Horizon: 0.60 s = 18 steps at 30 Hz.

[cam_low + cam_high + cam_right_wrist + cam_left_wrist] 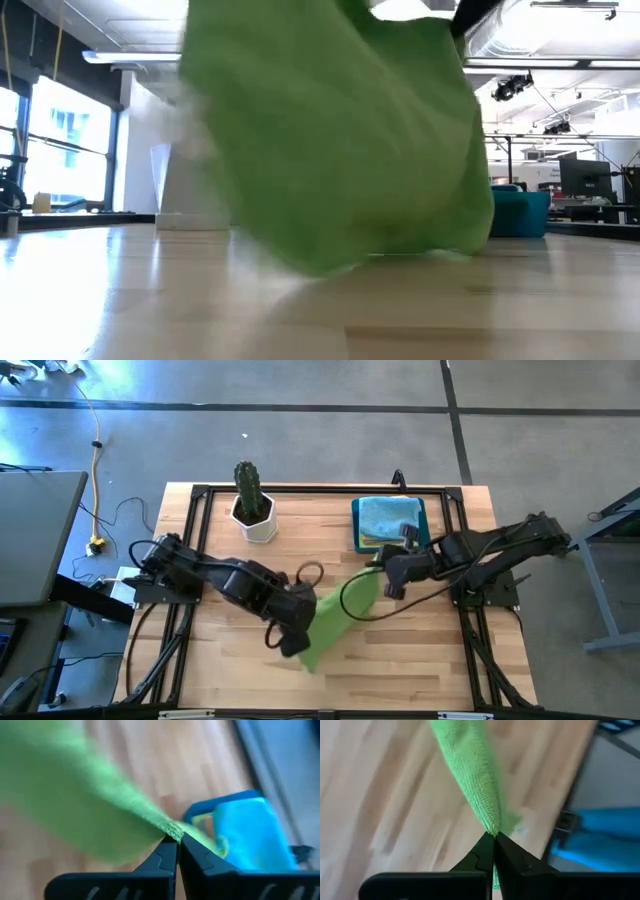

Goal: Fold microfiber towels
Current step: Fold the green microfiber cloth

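High view. A lime green towel (335, 622) is stretched between both arms above the middle of the wooden table (420, 660). The left gripper (293, 643), at the towel's seven o'clock end, is pinched fully closed on one corner; the right gripper (380, 567), at its one o'clock end, is likewise clamped on the opposite corner (both wrist views show cloth nipped at the fingertips). At eleven o'clock stands a potted cactus (250, 500); at one o'clock, a blue bin (390, 523) containing a light blue towel (388, 515).
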Tool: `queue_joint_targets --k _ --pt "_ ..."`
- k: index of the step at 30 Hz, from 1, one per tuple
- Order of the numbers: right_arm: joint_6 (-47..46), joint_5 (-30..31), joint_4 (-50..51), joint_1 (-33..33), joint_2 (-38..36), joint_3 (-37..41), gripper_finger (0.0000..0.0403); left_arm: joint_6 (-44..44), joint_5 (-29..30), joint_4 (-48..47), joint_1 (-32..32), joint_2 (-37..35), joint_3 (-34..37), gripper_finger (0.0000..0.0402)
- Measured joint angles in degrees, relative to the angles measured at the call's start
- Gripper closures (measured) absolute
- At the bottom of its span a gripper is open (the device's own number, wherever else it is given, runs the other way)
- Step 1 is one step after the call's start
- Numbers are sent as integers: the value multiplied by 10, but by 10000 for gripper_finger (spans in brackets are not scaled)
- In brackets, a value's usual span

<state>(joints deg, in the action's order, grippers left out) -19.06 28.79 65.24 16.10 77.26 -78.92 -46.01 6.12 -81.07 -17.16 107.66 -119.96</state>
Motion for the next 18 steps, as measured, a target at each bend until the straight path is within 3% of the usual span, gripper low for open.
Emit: queue_joint_targets --k 2,4,6,8,11,12,14,16,18 --pt "15 -66 9 0 0 -19 403 -30 -6 -18 1 0 0 401" --pt "27 -170 5 1 4 -32 403 -23 -59 -1 -4 1 0 401" --pt "45 -221 10 1 10 -38 403 11 -117 39 -11 5 -1 401" --pt "62 -190 13 1 13 -44 403 39 -131 45 -17 7 -1 401" --pt "46 -74 21 0 21 -44 403 24 -63 -4 -9 4 -1 401" --pt "45 -68 23 -1 23 -44 403 10 -50 -28 -5 4 -1 401" --pt "61 -111 29 -1 28 -44 403 1 -63 -49 2 3 -1 401" --pt "74 -166 29 1 33 -44 403 28 -118 -50 3 3 -1 401" --pt "76 -181 29 1 35 -44 403 54 -141 -50 1 3 -1 401"
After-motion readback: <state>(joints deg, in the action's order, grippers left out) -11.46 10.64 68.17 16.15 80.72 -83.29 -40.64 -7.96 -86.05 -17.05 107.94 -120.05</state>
